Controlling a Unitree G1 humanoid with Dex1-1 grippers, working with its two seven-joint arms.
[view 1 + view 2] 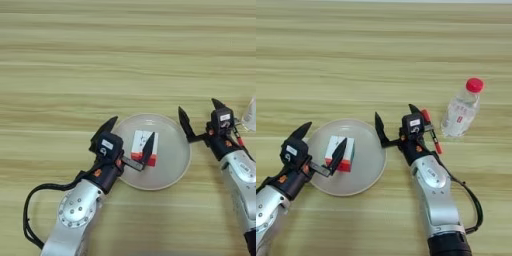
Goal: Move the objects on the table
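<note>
White and red, the cube (144,148) sits on the plate (172,167), between my left hand's (129,135) spread fingers, just left of the plate's centre. My right hand (395,121), also spread, waits at the plate's three o'clock.

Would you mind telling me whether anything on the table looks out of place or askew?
Nothing is spilled or damaged. The clear bottle with a red cap stands upright. The cube sits in the plate, one finger of the open left gripper over it. A red-capped pen lies partly hidden behind the open right gripper.
</note>
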